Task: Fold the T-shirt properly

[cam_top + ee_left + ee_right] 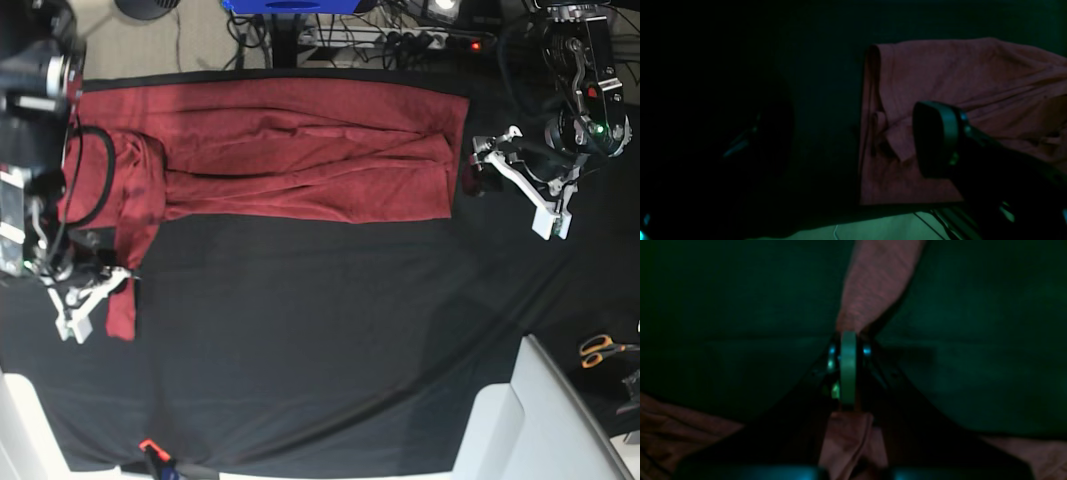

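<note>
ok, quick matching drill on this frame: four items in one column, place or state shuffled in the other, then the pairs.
1. T-shirt
2. right gripper
3. left gripper
4. scissors

a. open, beside the shirt's edge, holding nothing
b. on the black cloth near the base view's right edge
c. spread along the table's far side
d. shut on a sleeve end

Pairs: 1-c, 2-d, 3-a, 4-b

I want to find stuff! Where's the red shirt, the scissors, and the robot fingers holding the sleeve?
T-shirt [300,150], base view, on the middle of the flat body.
Scissors [601,349], base view, on the orange handles.
Right gripper [112,284], base view, where its fingers pinch the sleeve end.
</note>
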Robot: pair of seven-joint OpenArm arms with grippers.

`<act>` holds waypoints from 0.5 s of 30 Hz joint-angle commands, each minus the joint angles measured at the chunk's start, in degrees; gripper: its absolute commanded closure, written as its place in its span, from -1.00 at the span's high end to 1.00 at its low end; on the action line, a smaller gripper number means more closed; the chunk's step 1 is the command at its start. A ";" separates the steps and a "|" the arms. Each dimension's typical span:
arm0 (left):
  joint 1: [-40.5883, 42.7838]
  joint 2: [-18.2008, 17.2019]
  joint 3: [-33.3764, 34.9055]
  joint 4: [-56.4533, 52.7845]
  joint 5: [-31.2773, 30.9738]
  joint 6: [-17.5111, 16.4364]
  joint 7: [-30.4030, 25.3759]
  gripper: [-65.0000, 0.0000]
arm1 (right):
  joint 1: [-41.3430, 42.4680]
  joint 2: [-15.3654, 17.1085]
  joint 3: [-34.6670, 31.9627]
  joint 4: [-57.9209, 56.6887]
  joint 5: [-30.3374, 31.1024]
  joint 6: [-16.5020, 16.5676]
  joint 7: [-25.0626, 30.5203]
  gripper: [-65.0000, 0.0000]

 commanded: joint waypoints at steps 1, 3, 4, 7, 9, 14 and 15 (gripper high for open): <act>-0.36 -0.71 -0.35 1.01 -0.69 -0.34 -0.95 0.67 | -0.08 -0.54 0.31 5.54 0.85 0.57 -0.97 -1.00; -0.45 -0.71 -0.35 1.01 -0.69 -0.34 -0.95 0.67 | -4.21 -1.86 0.40 14.33 0.85 0.48 -5.72 -1.00; -0.54 -0.71 -0.35 1.10 -0.69 -0.34 -0.95 0.67 | -6.06 -2.91 0.22 18.38 0.85 0.48 -7.65 -1.00; -0.63 -0.71 -0.35 1.19 -0.69 -0.34 -0.95 0.67 | -11.77 -6.07 -0.04 27.52 0.85 0.48 -10.82 -1.00; -0.71 -0.80 -0.35 1.19 -0.69 -0.34 -0.95 0.67 | -15.11 -8.10 -0.22 32.36 0.76 0.48 -12.23 -1.00; -0.71 -0.98 -0.44 1.28 -0.69 -0.34 -0.95 0.67 | -22.67 -10.29 -4.97 41.59 0.76 0.48 -13.28 -1.00; -0.71 -1.24 -0.44 1.28 -0.60 -0.34 -0.95 0.67 | -23.81 -10.21 -6.99 43.08 0.76 0.48 -13.19 -1.00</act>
